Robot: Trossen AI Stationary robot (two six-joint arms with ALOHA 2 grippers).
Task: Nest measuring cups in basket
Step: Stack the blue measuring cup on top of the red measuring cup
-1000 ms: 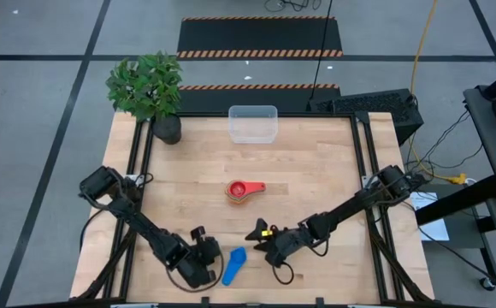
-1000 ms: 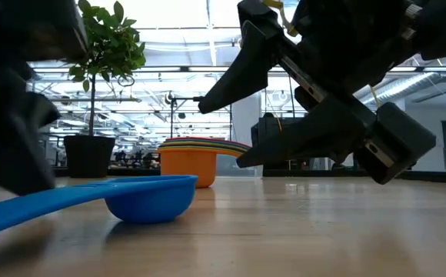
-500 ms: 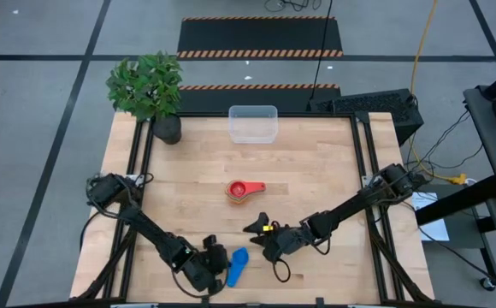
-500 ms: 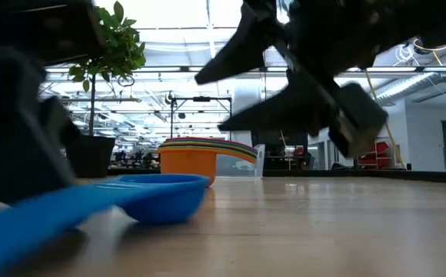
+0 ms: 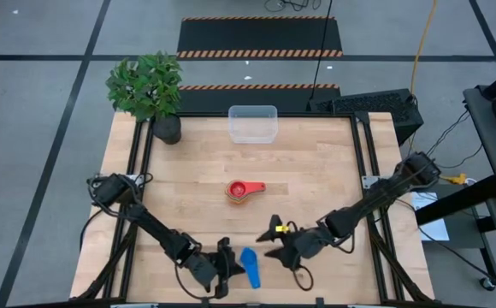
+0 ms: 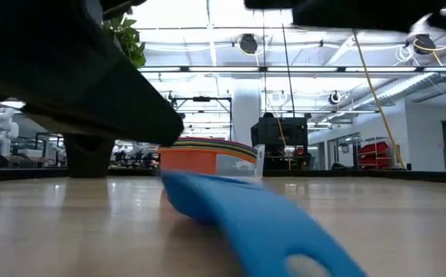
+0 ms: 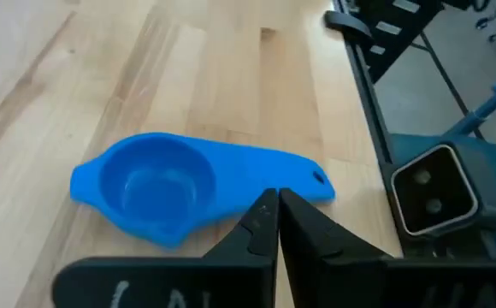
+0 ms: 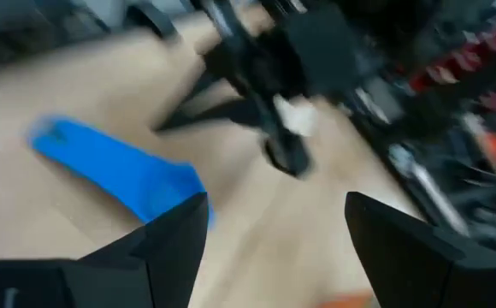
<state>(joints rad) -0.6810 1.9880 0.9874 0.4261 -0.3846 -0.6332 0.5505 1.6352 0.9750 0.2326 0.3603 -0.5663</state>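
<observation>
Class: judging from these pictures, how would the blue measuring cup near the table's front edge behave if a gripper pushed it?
The blue measuring cup looks light, rigid plastic, so it probably slides easily on the smooth wooden table. Its long flat handle likely makes it swivel, not roll.

left gripper: fingers pressed together, beside handle | blue measuring cup: upright on wooden table

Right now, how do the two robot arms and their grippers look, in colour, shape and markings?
Both arms are dark, slim and jointed, with thin black cables along them. The left gripper has two black fingers that taper to narrow tips. The right gripper has broader black fingers and a small yellow mark just behind them.
</observation>
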